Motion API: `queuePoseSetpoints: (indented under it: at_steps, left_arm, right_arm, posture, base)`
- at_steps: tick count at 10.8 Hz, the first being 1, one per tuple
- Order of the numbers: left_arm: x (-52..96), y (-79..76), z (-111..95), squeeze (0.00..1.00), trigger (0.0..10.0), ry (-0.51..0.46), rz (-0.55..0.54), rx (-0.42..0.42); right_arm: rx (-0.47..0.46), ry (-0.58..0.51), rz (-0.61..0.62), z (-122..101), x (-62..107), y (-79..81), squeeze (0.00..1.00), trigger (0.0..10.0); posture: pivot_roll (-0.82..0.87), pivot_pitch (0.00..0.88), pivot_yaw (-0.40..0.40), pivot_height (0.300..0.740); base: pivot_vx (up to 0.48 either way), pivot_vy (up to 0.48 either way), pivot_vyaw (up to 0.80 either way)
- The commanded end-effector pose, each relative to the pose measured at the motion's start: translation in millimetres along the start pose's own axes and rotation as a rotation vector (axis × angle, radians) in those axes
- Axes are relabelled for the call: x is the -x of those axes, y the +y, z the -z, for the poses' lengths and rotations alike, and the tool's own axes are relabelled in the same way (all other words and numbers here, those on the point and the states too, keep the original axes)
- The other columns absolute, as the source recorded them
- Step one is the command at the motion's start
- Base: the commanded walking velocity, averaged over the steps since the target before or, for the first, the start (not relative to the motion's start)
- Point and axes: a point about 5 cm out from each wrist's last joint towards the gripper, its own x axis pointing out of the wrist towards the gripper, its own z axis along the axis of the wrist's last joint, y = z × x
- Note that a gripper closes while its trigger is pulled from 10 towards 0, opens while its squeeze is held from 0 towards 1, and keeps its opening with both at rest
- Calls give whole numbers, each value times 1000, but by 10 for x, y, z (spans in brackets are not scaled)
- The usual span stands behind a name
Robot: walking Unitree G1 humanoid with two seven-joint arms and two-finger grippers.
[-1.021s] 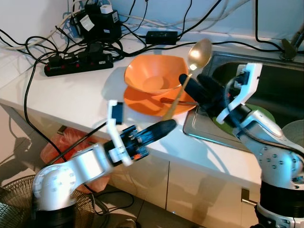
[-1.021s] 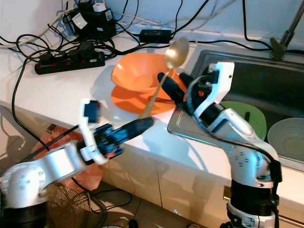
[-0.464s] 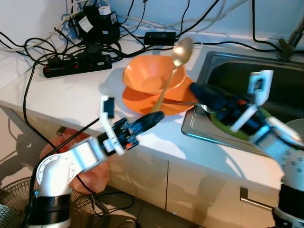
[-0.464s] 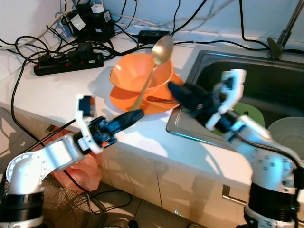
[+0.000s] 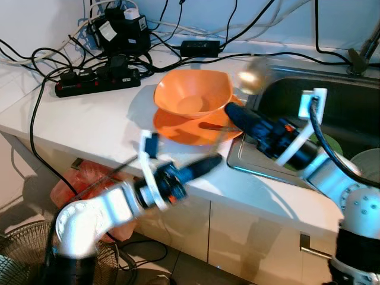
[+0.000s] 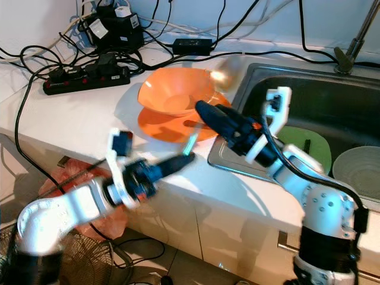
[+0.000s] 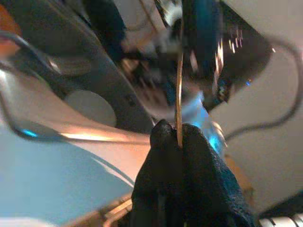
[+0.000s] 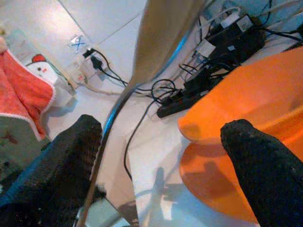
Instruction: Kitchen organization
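Your left gripper [image 7: 180, 137] is pinching the gold spoon [image 5: 252, 76] by its handle tip above the sink's [image 5: 249, 160] near-left edge, right gripper [image 5: 237, 116] spread beside it, so that thin hold is risking a slip.

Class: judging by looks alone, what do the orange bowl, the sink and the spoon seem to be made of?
Orange bowl: probably plastic, with a uniform, softly glossy colour.
Sink: stainless steel, with a grey brushed sheen and bright rim.
Spoon: likely gold-toned metal, with a shiny, though blurred, bowl.
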Motion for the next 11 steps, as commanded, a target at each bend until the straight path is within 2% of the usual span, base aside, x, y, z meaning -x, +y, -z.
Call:
queuePoseSetpoints:
  at_steps: [1, 2, 3, 6, 11]
  left_arm:
    - [-14, -68, 13, 0, 0, 21, 28, -9]
    - [-72, 101, 98, 0, 0, 41, 14, 19]
    - [-69, 178, 130, 0, 0, 41, 5, 30]
    - [-1, 287, 121, 0, 0, 18, -18, 27]
    - [39, 242, -23, 0, 0, -6, 0, -10]
  right_arm:
    - [-10, 14, -25, 15, -57, 46, 0, 10000]
    - [-20, -3, -52, 0, -128, 90, 0, 3686]
    - [-23, -11, -56, -10, -140, 99, 0, 0]
    - [-22, -24, -34, -44, -95, 81, 0, 0]
    - [-19, -4, -9, -24, -62, 41, 0, 0]
  posture:
    - [76, 80, 110, 740]
    - [80, 81, 110, 740]
    - [81, 82, 110, 740]
    - [76, 87, 107, 740]
    - [76, 87, 100, 740]
  base:
    - [0, 0, 0]
    - [0, 0, 0]
    - [0, 0, 0]
    - [0, 0, 0]
    - [0, 0, 0]
